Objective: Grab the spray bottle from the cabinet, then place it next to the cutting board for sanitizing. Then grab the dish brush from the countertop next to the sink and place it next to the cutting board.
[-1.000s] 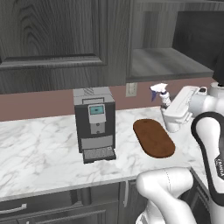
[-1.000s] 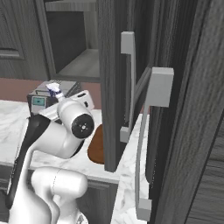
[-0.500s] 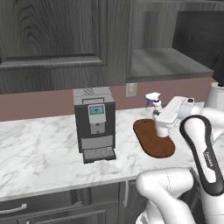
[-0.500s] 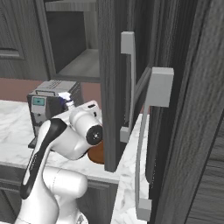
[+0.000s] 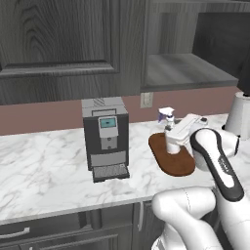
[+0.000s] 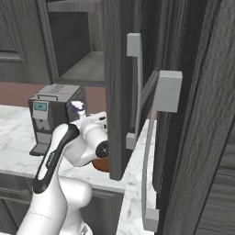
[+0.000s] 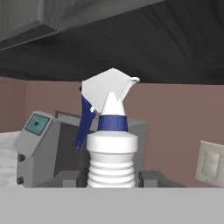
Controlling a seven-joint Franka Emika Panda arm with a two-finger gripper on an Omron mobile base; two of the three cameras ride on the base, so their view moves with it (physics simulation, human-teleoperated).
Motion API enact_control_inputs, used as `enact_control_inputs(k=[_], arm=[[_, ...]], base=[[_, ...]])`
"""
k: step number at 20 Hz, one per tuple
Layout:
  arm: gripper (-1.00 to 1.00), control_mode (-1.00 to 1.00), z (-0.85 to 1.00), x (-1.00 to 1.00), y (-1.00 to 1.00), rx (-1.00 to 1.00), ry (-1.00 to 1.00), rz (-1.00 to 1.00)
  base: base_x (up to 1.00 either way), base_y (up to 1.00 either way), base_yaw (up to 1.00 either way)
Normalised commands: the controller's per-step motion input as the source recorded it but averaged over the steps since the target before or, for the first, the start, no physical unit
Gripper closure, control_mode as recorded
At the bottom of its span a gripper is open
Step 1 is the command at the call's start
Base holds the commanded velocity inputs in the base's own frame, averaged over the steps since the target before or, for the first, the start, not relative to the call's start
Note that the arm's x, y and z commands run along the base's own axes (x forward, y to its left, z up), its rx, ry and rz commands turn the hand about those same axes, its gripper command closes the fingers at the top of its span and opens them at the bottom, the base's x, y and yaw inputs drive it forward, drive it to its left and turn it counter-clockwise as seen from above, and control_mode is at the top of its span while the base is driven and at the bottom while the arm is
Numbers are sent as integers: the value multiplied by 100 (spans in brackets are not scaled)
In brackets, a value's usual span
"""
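Observation:
My gripper [image 5: 177, 135] is shut on the white body of the spray bottle [image 5: 167, 118], which stands upright with its blue-and-white trigger head on top. In the left base view the bottle is over the far part of the reddish-brown cutting board [image 5: 172, 157] on the marble countertop [image 5: 44, 166]; I cannot tell whether it touches the board. In the hand view the spray bottle [image 7: 111, 148] sits between the dark fingertips [image 7: 64, 177]. The open cabinet [image 5: 183, 68] shelf is above and behind. The dish brush and the sink are out of view.
A grey coffee machine [image 5: 105, 137] stands left of the board, close to the bottle. A wall outlet [image 5: 146, 100] is behind. In the right base view the open cabinet door [image 6: 120, 82] with its grey handle hangs just right of the arm.
The arm has swung left and down with the spray bottle, from right of the cutting board to over its far part. The grip is unchanged.

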Motion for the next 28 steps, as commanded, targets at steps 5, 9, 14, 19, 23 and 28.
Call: enact_control_inputs(k=[5,9,14,19,23,28], arm=[[100,-100,0,16,-49,10,0,-2],[100,-100,-2,4,-54,4,-1,-4],[100,-100,-10,0,-45,0,-23,-9],[100,-100,0,0,-51,0,-15,-13],[100,-100,0,0,-49,0,-3,-17],[100,-100,0,1,-46,0,0,-19]], base=[[0,0,0],[0,0,0],[0,0,0],[0,0,0],[0,0,0],[0,0,0]])
